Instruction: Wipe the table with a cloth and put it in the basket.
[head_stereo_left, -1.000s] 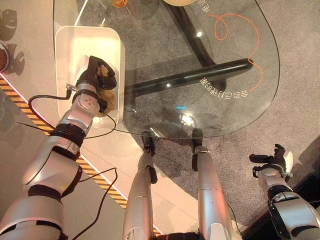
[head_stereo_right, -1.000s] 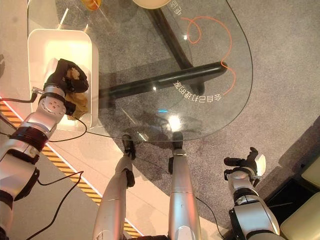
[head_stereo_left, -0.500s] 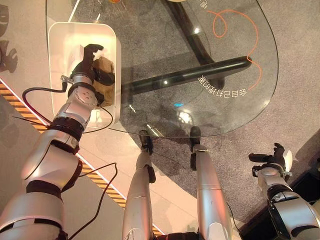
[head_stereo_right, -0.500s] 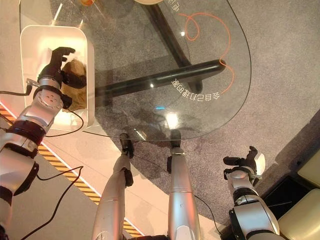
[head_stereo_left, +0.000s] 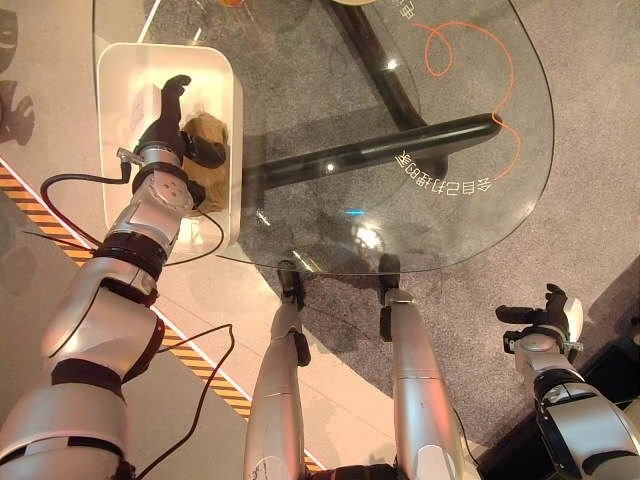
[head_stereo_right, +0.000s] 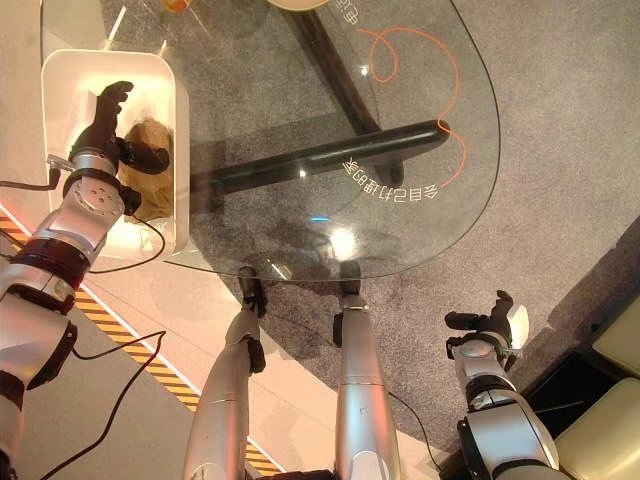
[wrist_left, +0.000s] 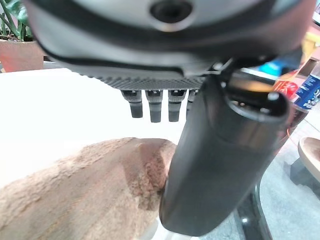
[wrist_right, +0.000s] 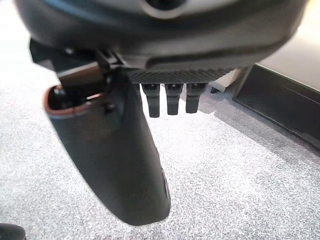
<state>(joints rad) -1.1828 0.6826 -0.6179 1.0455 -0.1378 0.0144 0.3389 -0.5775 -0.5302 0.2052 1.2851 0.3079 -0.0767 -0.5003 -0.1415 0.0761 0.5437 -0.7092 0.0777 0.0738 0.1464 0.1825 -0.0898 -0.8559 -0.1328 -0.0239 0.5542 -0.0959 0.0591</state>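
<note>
We take the glass table (head_stereo_left: 400, 90) as our landmark. The white basket (head_stereo_left: 125, 75) stands on it, at its left edge, and the brown cloth (head_stereo_left: 205, 135) lies inside, on the side nearest the table's middle. Our left hand (head_stereo_left: 165, 120) hangs over the cloth, fingers straight and apart, holding nothing. Our right hand (head_stereo_left: 545, 320) idles well off the table's near right, fingers relaxed. Lifting out carelessly, we could snag the cloth's nap on the thumb or knock the basket wall.
</note>
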